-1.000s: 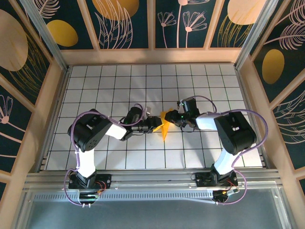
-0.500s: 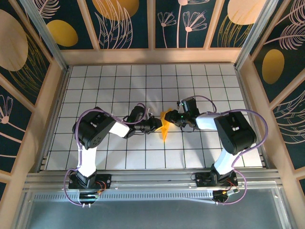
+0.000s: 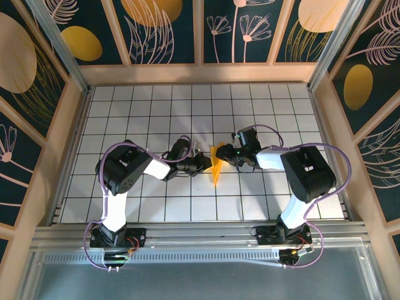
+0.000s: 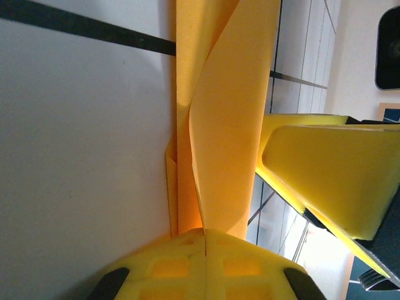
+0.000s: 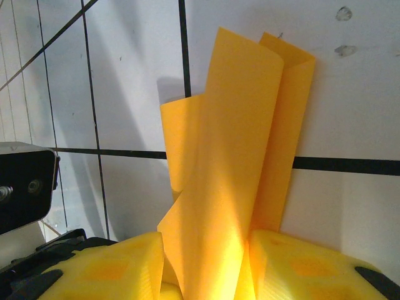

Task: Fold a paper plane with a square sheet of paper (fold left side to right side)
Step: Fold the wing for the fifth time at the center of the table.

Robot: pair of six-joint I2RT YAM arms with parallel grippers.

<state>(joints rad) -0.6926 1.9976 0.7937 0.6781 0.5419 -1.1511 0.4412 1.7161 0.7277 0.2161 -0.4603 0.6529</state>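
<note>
Left hand point(image 4: 205, 240): I am pinching the paper point(image 3: 217, 166) with it fully closed
Right hand point(image 5: 206, 250): its jaws are standing apart with the paper between them; I cannot tell if they are gripping
Paper: folded narrow, it is sitting mid-desk point(image 3: 156, 112) between both hands

The paper plane point(image 3: 216, 165) sits near the middle of the table point(image 3: 137, 112), between the two grippers: the left gripper point(image 3: 207, 164) meets it from the left, the right gripper point(image 3: 225, 155) from the right (a little farther back). Its tip points toward the table's near edge.
</note>
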